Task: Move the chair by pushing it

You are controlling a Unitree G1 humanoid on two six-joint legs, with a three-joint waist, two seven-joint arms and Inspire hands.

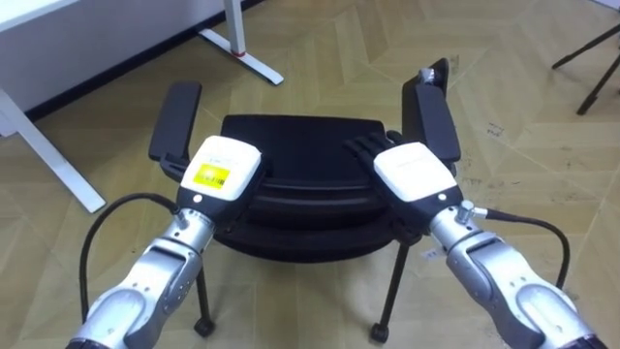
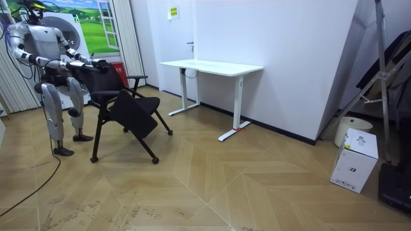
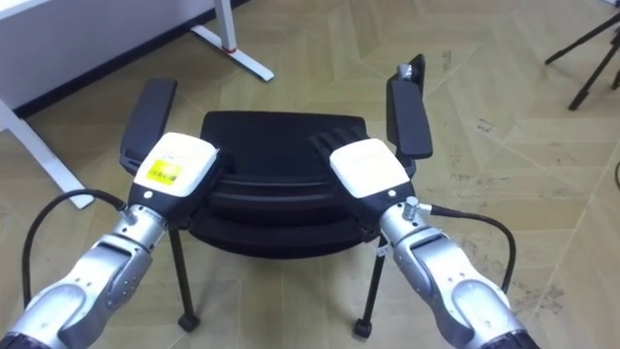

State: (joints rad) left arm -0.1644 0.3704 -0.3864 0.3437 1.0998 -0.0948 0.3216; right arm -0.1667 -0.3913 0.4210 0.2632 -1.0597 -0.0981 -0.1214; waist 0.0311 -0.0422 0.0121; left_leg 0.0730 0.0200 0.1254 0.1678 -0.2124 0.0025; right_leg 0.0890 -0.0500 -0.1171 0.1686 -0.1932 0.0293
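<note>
The robot stands behind the chair (image 1: 291, 145), out on the floor (image 1: 320, 58) near a white bench (image 2: 212, 66). Right hand (image 1: 415, 173) lies straight-fingered on its back; left hand (image 1: 225, 170) beside it, fingers hidden, can't tell

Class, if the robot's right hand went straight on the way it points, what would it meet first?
The black four-legged chair with armrests: the right hand appears to rest on its backrest's top edge, so it would push into that backrest first.
</note>
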